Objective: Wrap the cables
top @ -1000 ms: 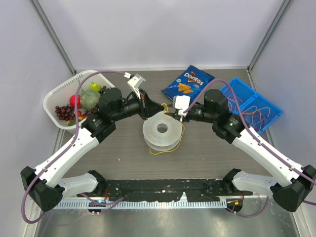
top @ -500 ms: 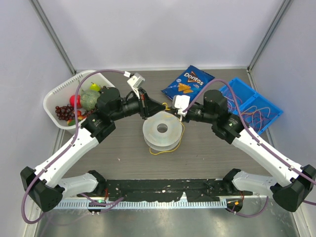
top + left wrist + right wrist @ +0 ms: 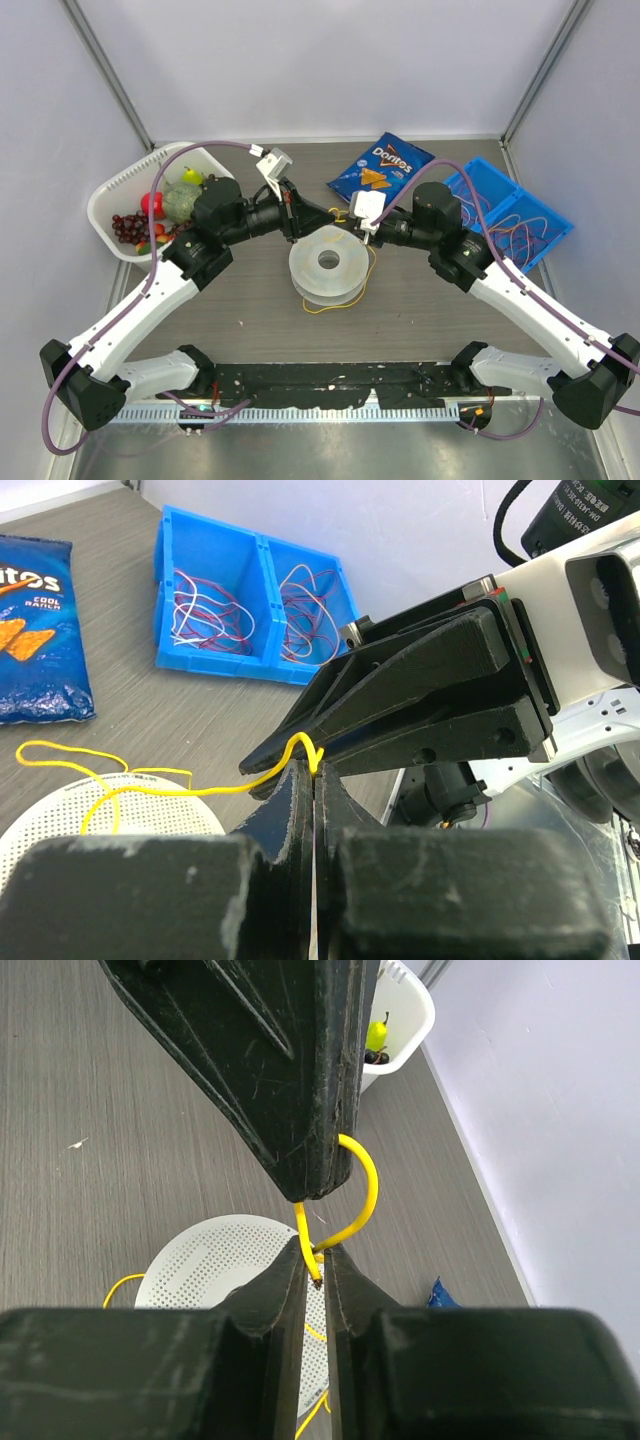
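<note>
Pinch on the yellow cable (image 3: pixel 375 1188), left gripper (image 3: pixel 314 780) and right gripper (image 3: pixel 315 1255) clamped shut tip to tip above the white spool (image 3: pixel 310 275), probably handing the strand over for winding.

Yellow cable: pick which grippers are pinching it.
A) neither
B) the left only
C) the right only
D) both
D: in the wrist views the left gripper and the right gripper are each shut on the yellow cable, meeting tip to tip above the white spool.
</note>
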You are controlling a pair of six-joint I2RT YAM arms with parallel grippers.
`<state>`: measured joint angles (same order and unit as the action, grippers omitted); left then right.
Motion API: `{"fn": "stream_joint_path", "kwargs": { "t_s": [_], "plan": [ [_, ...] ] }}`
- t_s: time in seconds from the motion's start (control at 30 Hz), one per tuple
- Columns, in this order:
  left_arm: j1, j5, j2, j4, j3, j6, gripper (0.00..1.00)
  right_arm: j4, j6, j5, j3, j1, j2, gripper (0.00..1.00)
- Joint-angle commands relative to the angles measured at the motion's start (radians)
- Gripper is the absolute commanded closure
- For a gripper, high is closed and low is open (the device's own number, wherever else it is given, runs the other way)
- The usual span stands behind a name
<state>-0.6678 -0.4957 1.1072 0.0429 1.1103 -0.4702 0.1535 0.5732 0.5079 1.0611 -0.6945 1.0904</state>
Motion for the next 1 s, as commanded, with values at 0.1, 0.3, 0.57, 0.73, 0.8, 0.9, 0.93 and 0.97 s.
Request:
{"fn": "stream_joint_path", "kwargs": {
  "t_s": [0.1, 0.3, 0.57, 0.73, 0.8, 0.9, 0.93, 0.97],
  "plan": [
    [-0.003, 0.016, -0.018, -0.003, 0.010, 0.018, 1.00, -0.043, 0.008, 0.020, 0.013, -0.005, -0.027, 0.86],
    [-0.001, 0.022, -0.017, -0.005, 0.000, 0.024, 1.00, -0.023, 0.010, 0.029, 0.017, -0.005, -0.030, 0.78],
    [-0.001, 0.017, -0.021, -0.008, -0.013, 0.047, 1.00, 0.004, 0.024, 0.053, 0.030, -0.005, -0.027, 0.75],
    [-0.001, 0.006, -0.024, -0.012, -0.018, 0.064, 1.00, 0.017, 0.022, 0.066, 0.037, -0.005, -0.024, 0.75],
    [-0.003, 0.003, -0.021, -0.011, -0.021, 0.073, 1.00, 0.023, 0.016, 0.076, 0.040, -0.005, -0.024, 0.73],
    [-0.001, -0.001, -0.021, -0.012, -0.024, 0.082, 1.00, 0.023, 0.004, 0.080, 0.042, -0.005, -0.024, 0.72],
    [-0.003, -0.007, -0.021, -0.015, -0.026, 0.082, 1.00, 0.021, 0.001, 0.077, 0.042, -0.005, -0.023, 0.71],
    [-0.001, -0.013, -0.023, -0.018, -0.027, 0.085, 1.00, 0.018, -0.006, 0.073, 0.042, -0.005, -0.023, 0.72]
  ]
}}
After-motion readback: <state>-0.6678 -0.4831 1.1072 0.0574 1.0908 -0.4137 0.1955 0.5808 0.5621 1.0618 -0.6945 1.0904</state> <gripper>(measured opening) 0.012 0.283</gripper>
